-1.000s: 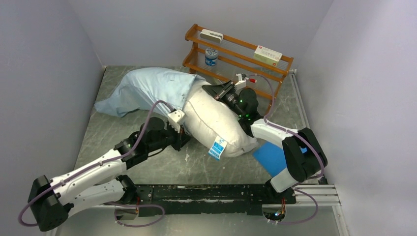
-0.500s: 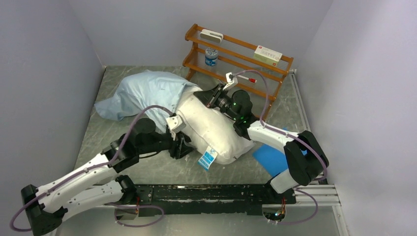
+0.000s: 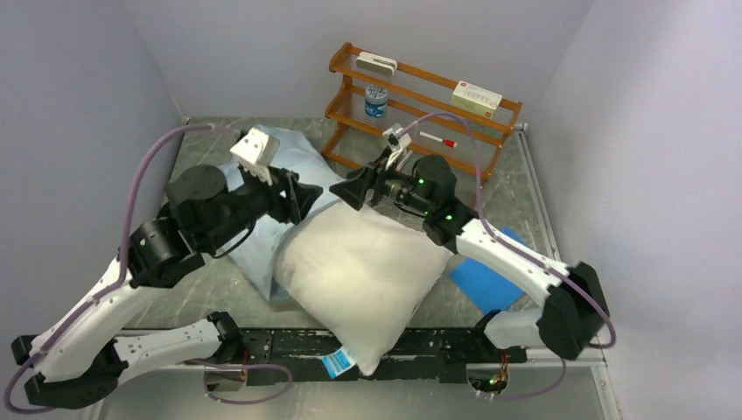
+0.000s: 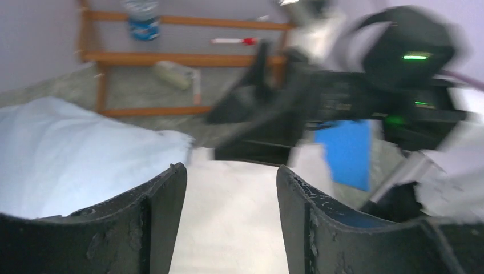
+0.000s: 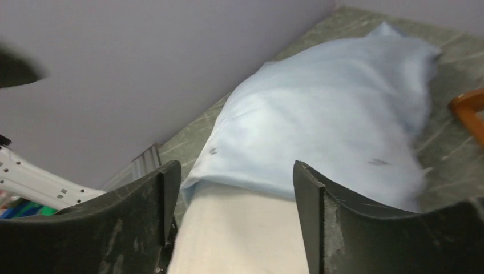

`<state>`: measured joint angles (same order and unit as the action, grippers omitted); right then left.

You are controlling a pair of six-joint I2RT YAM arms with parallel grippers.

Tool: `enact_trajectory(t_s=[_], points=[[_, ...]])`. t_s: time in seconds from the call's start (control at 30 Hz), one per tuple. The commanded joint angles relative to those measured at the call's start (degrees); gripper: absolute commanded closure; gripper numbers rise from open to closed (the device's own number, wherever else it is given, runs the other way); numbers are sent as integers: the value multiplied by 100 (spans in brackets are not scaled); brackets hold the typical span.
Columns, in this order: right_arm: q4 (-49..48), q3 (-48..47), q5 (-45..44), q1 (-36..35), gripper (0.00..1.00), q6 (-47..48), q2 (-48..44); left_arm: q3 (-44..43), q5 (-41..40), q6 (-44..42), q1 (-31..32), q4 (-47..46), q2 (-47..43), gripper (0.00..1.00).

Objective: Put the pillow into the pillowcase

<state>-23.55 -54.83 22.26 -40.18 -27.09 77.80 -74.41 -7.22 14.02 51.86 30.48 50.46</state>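
From above, the pillow [image 3: 359,276] lay slantwise across the middle of the table [image 3: 516,184], its tagged near corner hanging past the table's near edge over the arm bases and its far end just below both grippers. The pillowcase [image 3: 261,262] lay crumpled from the far left corner down along the pillow's left side, touching it. The left gripper [image 3: 302,194] and the right gripper [image 3: 346,191] hung above the pillow's far end, tips pointing at each other and near together. Both arms were raised and bent at the elbow, the left reaching in from the left edge, the right from the right edge. A wooden rack [image 3: 420,96] stood at the far edge, and a blue sheet [image 3: 481,289] lay near the right edge. In the left wrist view the fingers [image 4: 162,217] stood apart with nothing between them; white pillow showed below the gap, pillowcase to its left, and the right gripper, blurred, ahead. In the right wrist view the fingers [image 5: 142,222] were likewise spread and empty, and below them the pillow's end ran under the pillowcase's hem.
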Motion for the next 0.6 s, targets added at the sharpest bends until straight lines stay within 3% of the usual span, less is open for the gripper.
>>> enact_trajectory(t_s=[0.0, 0.07, 0.23, 0.57], points=[[1315, -94, -160, 21, 20, 464, -756, -679, -2057, 16, 18, 1564, 736, 35], [1833, -55, -429, 28, 3, 589, -1009, -863, -2130, -234, 18, 1654, 990, 30], [2316, 244, -892, 63, 0, 343, -1586, -881, -2253, -390, 13, 1616, 1491, 9], [3735, 826, -2089, 63, 0, -1330, -2591, -451, -2396, -769, -113, 1128, 2695, 16]])
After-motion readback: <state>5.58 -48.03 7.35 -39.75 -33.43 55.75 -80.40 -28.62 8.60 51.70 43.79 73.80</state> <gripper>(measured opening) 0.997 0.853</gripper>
